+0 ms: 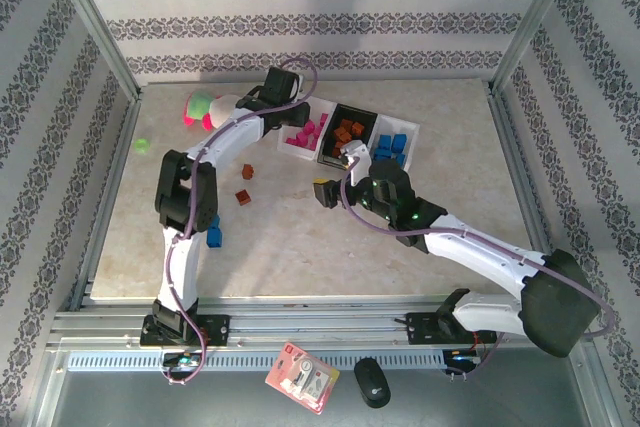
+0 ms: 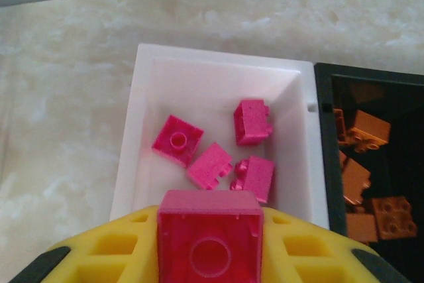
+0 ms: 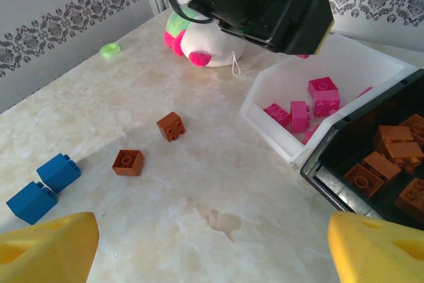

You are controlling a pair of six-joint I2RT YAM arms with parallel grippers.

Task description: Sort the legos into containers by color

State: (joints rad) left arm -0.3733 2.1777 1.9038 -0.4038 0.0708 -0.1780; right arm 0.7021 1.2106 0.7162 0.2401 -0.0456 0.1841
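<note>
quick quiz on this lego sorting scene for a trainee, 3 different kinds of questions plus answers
1. True or false: the left fingers are shut on a pink brick above the white tray that already has pink ones in it.
2. The black tray holds which colour? A blue, B orange-brown, C pink.
3. Fill in: in the right wrist view, ___ blue bricks lie loose on the table.

Key: 1 true; 2 B; 3 two.
</note>
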